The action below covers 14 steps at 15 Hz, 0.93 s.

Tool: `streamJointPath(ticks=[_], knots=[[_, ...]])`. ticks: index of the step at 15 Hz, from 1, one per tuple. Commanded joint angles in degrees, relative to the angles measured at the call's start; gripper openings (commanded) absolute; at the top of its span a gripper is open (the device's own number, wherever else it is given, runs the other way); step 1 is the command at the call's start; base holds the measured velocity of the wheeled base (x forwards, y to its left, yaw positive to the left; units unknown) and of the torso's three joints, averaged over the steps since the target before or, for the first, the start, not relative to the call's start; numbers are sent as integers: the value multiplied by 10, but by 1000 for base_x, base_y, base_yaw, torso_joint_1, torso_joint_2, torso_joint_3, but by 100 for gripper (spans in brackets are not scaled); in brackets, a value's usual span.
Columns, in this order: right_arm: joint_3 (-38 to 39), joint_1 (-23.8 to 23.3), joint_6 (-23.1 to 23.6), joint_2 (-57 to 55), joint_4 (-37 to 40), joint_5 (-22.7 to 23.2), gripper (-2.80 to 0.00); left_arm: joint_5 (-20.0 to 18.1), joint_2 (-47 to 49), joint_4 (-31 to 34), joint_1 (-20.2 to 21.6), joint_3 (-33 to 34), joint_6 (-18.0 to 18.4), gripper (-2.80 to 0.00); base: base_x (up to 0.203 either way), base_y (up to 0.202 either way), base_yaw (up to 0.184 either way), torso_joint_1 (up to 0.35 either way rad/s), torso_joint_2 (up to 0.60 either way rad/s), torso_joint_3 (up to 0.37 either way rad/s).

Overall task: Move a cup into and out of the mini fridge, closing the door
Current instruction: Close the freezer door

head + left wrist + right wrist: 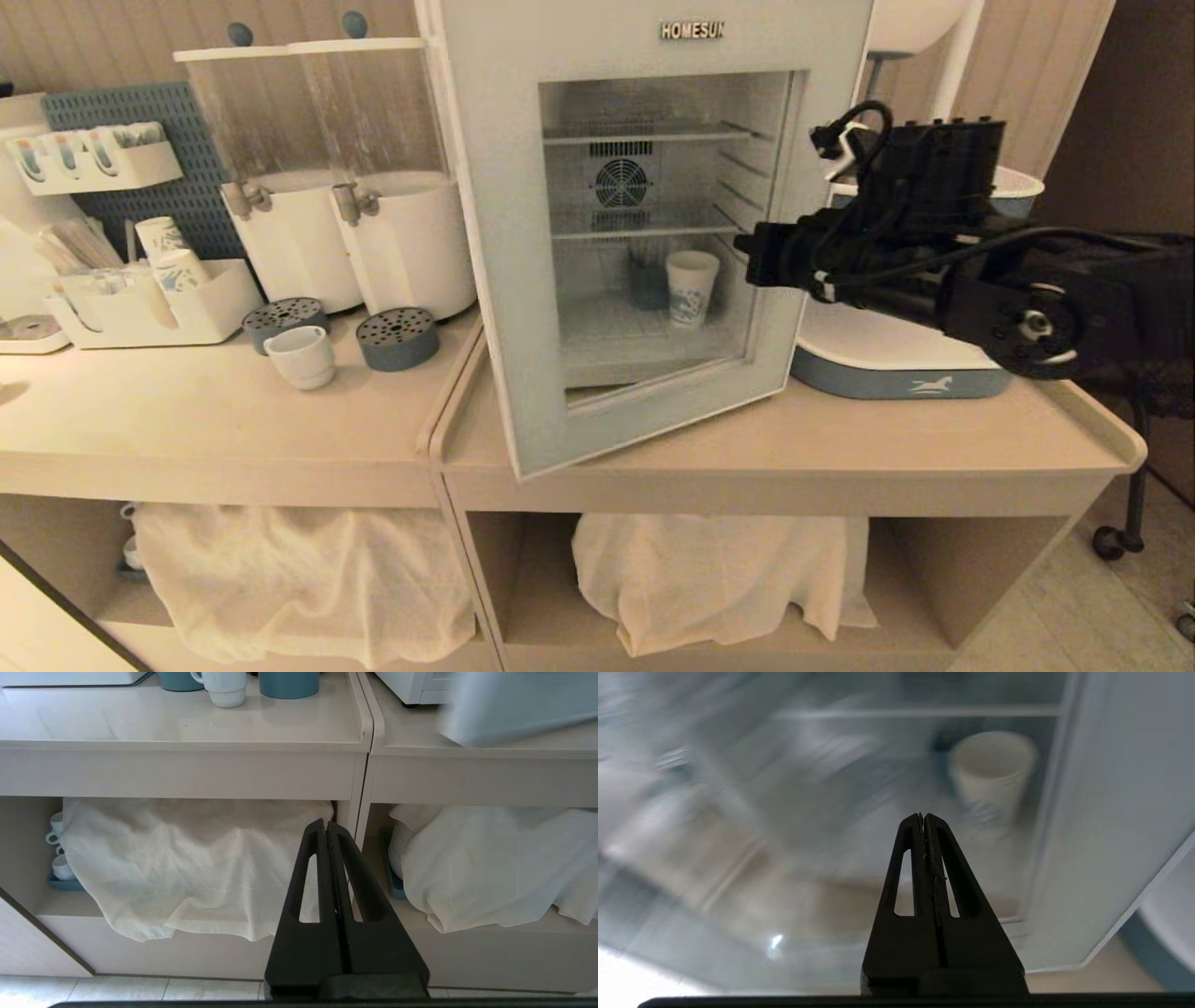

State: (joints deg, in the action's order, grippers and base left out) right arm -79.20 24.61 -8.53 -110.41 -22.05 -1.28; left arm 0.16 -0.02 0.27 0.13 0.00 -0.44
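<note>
both grippers' jaws are pressed shut on nothing. left gripper (327, 828) hangs parked below the worktop; the cup (301, 356) sits inside the mini fridge. my right gripper (923, 819) faces the mini fridge (644, 233) door (509, 280), ajar — next, i judge, push it shut.

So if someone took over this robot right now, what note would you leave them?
Left gripper: shut, empty, parked low in front of the shelves under the counter.
Right gripper: shut, empty, in front of the door, near its hinge side.
Cup: the paper one, inside the mini fridge.
Door: ajar.
Done: cup put in the mini fridge.
Left: door closed, cup out.
</note>
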Motion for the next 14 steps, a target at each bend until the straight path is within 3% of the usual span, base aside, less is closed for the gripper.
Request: streamJointPath(ticks=[1,7,11,14], knots=[[-58,0,4,-69,11,-29,-280,0,0,0,0,1,0,-280,0,0,0,0,0,0],[-151,-4,13,-142,42,-86,-280,0,0,0,0,1,0,-280,0,0,0,0,0,0],[-117,-5,14,-115,42,-79,-280,1,0,0,0,1,0,-280,0,0,0,0,0,0],[-43,-8,17,-47,39,-39,-280,0,0,0,0,1,0,-280,0,0,0,0,0,0]])
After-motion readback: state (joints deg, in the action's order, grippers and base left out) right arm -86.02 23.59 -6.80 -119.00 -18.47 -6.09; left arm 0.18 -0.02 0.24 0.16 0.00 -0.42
